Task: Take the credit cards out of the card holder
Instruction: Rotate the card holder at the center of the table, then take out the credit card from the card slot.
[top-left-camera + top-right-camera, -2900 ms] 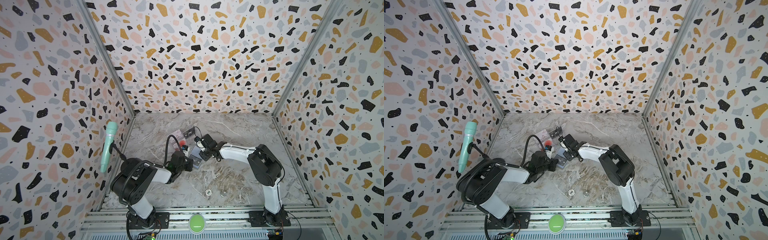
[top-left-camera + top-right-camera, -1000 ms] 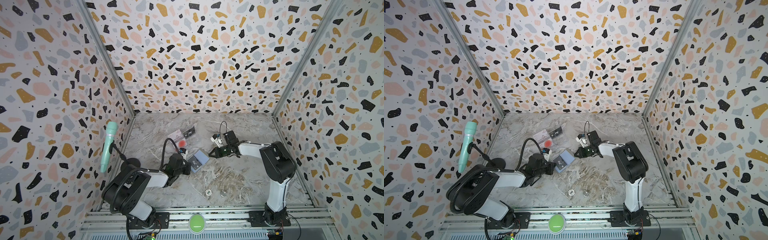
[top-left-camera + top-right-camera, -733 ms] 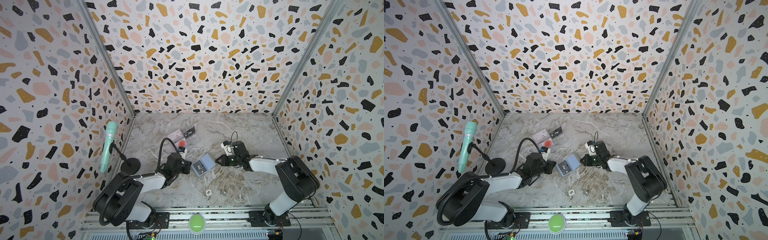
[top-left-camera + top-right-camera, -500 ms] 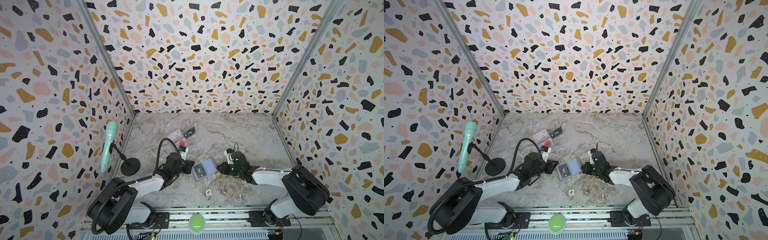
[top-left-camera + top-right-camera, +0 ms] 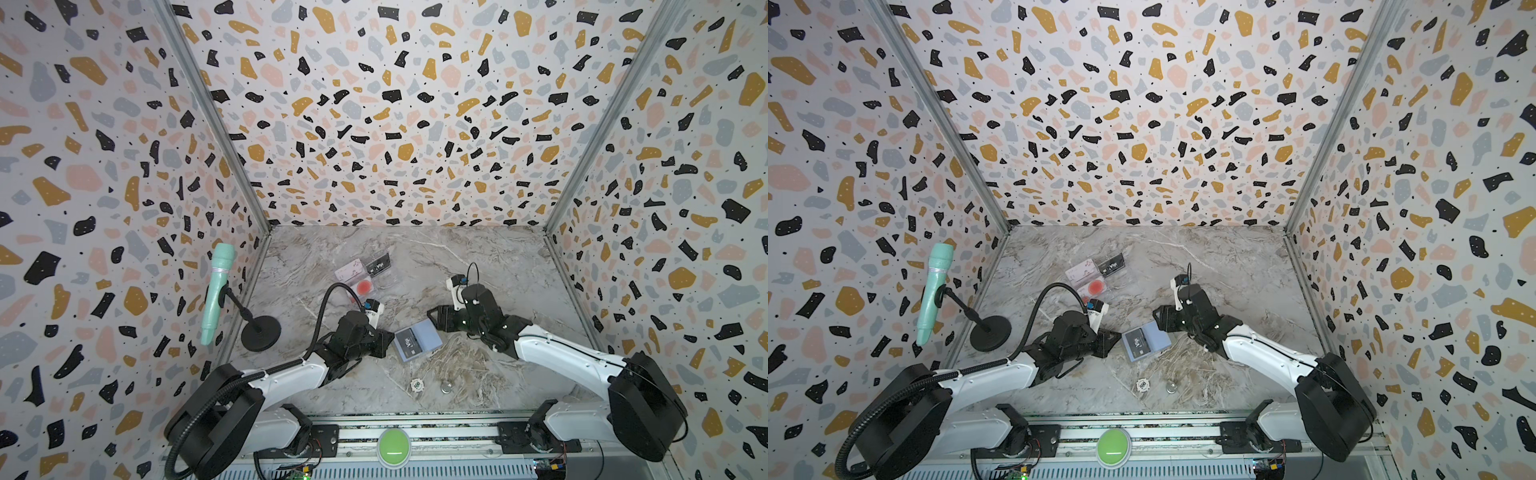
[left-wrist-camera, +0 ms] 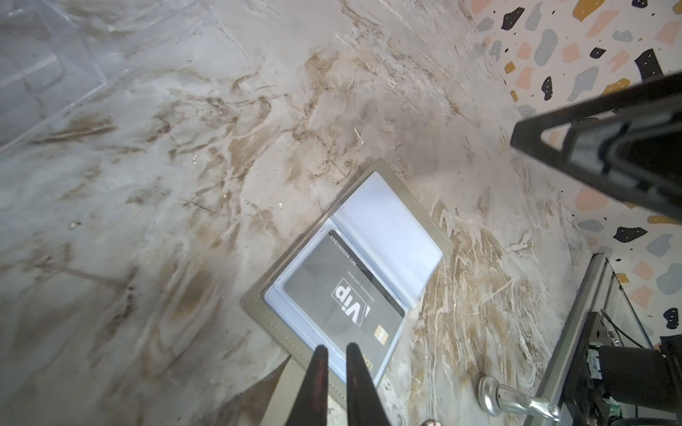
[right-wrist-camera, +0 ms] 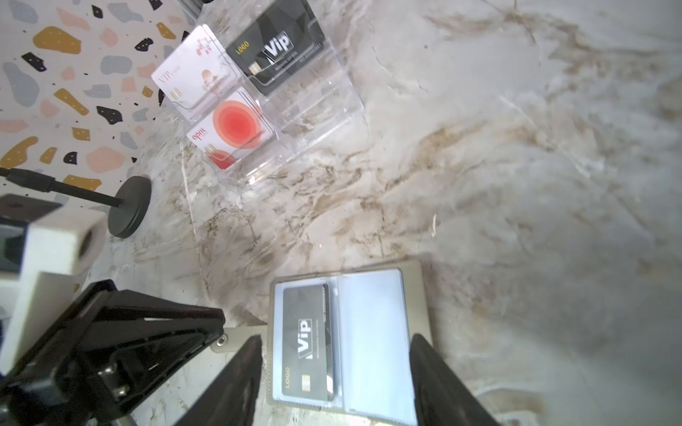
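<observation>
Logging containers first, for your check.

The card holder (image 5: 419, 338) lies opened flat on the counter (image 5: 478, 257), low in the middle of both top views, between the two arms, with its pale blue inside facing up. In the top views its left pocket holds one black VIP card (image 6: 343, 295) under the clear sleeve. The right pocket shows only pale blue.

The clear tray (image 7: 313, 121) sits up and to the left of the holder in the top views, well apart from it. You will find three cards in it. A white-pink card (image 7: 195, 70) and a second black VIP card (image 7: 276, 48) stand side by side. A red-circle card (image 7: 232, 129) is in the row nearer the holder.

The left fingers (image 6: 319, 380) stand almost together with a narrow slit between them. Their tips are at the holder's left edge, by its closing tab, and you cannot tell whether they pinch it.

The right fingers (image 7: 243, 372) are spread wide, with one tip off each side of the holder in the right wrist view. They do not touch it.
</observation>
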